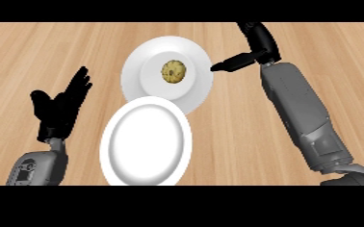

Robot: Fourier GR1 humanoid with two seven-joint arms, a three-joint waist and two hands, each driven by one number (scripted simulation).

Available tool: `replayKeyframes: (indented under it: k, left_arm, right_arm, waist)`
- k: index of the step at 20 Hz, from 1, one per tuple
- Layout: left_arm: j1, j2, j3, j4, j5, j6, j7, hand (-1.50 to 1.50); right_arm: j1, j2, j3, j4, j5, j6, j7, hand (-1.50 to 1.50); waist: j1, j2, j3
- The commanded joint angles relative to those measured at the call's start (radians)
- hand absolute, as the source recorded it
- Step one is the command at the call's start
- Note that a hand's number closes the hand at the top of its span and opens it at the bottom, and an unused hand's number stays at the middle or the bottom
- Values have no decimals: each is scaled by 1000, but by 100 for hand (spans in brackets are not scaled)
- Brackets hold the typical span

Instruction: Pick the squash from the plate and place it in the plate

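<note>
Centrally, the squash point(174, 71) lies in the well of the far plate point(135, 60), apart from both hands. It shows as a small, mottled yellow-brown body, nearly round from this steep angle; its outline is slightly taller than wide, so any long axis runs roughly away from the robot, toward the view's top. No stem end can be made out, so which way it points cannot be told.

The near plate point(113, 144) holds nothing and overlaps the far plate's lower rim. The right hand point(245, 60) is at the far plate's right rim, one finger stretched straight toward the squash with the tip over the rim's edge, the others reaching forward to the view's top edge; it pinches nothing. The left hand point(62, 107) rests at the view's left over the desk point(57, 43), fingers spread and upright.

Judged from this layout, the squash sits on one plate and the other waits bare, so the step in hand appears to be the right hand's approach. To do it well, the hand should pass over the rim without nudging the plate, and finger and thumb should close across the squash's shorter width.
</note>
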Motion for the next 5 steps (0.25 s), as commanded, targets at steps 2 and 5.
replayKeyframes:
  k: [2, 5]
  left_arm:
    - [-77, 2, 12, 44, 3, -5, 23, 0]
    - [7, -7, 7, -13, -10, 2, -4, 0]
  right_arm:
    - [-71, -41, -29, 145, 33, 6, -35, -150]
    - [-5, -65, -10, 65, 47, 47, -4, -150]
  waist:
    - [9, 5, 0]
    - [-1, -1, 0]
